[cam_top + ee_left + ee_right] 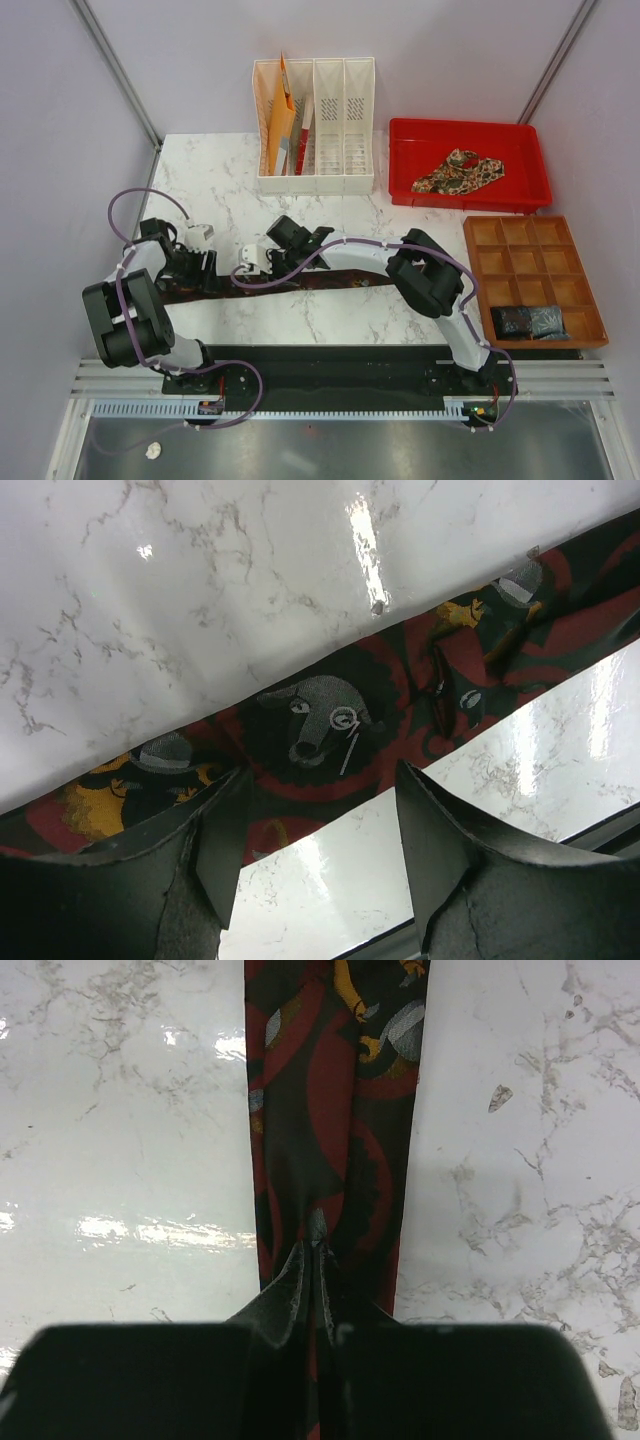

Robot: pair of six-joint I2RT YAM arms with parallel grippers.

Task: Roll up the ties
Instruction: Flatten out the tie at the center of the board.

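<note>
Your glossy marble bench (grey walls around) carries a dark tie — right hand pinches it, left hand spread.

Marble table: file rack, red tray, compartment box, dark red tie lying flat.

Glossy white marble tabletop with glare patches; plain pale lilac walls

A white file rack stands at the back of the marble desk, with orange folders upright in its leftmost slot. A red tray sits just right of it. Nearer, at the desk's right edge, lies a brown compartment box.
</note>
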